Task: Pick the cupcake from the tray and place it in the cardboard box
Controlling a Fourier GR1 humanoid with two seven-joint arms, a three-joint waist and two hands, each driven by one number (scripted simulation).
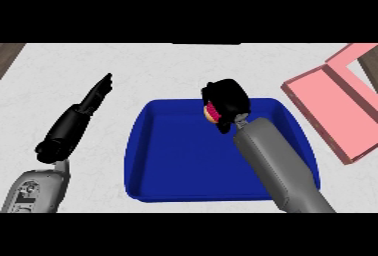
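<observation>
The right hand point(227, 102) is positioned over the far part of the blue tray point(159, 170), with its fingers curled around the cupcake point(210, 111). Only a small portion of the cupcake is visible at the left edge of the hand: a pink band and a pale tan part beside it. The rest is hidden behind the black fingers. Whether the cupcake touches the tray floor or is raised above it cannot be determined from this view. The right forearm point(277, 165) extends diagonally across the tray from the lower right edge of the view. The tray is a shallow rectangular container with raised walls, and nothing else shows on the visible part of its floor. The left hand point(92, 102) is located to the left of the tray, above the white counter point(177, 70), with its fingers straight and pointing away from the robot; it holds nothing. The pink box point(325, 112) lies on the counter to the right of the tray, near it, open at the top, and no contents are visible inside it.
</observation>
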